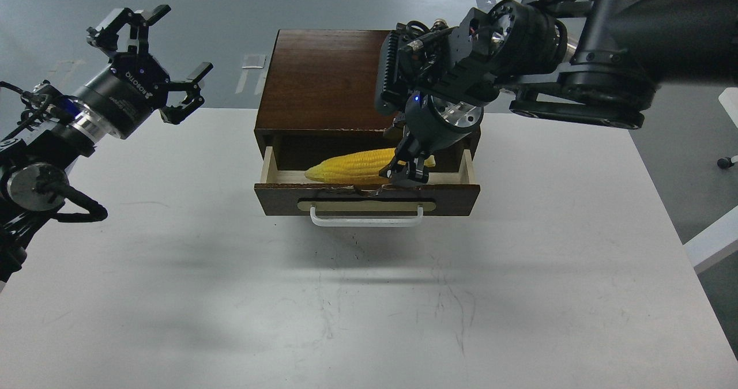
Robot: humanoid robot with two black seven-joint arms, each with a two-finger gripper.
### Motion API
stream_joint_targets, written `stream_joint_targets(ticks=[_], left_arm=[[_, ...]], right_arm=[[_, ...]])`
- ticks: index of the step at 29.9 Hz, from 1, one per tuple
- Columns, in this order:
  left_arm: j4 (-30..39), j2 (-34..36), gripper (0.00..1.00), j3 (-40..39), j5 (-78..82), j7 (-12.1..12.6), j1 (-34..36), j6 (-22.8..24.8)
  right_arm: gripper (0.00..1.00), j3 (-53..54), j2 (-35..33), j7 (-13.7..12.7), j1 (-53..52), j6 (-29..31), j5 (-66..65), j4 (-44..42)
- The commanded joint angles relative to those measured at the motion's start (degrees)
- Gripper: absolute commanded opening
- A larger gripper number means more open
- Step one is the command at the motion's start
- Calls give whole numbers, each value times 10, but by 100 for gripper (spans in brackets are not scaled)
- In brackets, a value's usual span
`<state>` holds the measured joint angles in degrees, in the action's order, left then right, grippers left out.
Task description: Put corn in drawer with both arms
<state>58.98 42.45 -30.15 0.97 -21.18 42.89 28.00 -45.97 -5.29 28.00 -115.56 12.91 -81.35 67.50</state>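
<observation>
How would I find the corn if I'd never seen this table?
Look at the brown box at the back of the white table. Its drawer is pulled open, and the corn lies inside, under the right gripper. It is the only bright yellow thing there.

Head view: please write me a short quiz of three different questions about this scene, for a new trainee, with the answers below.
1. True or false: the corn lies inside the open drawer.
2. Which gripper is down at the drawer? A) left gripper B) right gripper
3. Fill in: the white handle is on the drawer's ____.

Key
1. True. The corn lies across the drawer, tapered end to the left.
2. B. The right gripper is at the corn's right end; whether its fingers clamp the corn cannot be told. The left gripper is raised at the left, fingers spread, holding nothing.
3. Front.
</observation>
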Motion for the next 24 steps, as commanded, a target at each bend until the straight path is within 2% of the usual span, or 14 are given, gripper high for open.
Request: stream_joint_targets(ticks=[1,8,16,19,22,24], left_arm=[[0,0,98,-1,0,0,0,0],[0,0,98,-1,0,0,0,0],[0,-5,98,0,1,0,0,0],[0,-7,98,0,1,0,-1,0],[0,-11,98,0,1,0,-2,0],[0,-12,98,0,1,0,-3,0]], right_arm=[[69,1,-2,0,-4,-1,2,2],[71,36,-43,0,-43,-1,44,1],[84,73,-174,0,-66,0,256,0],[92,82,-247,0,-37,0,362,4],[92,121,-301,0,20,-3,453,6],[92,198,-356,0,111,-3,548,7]])
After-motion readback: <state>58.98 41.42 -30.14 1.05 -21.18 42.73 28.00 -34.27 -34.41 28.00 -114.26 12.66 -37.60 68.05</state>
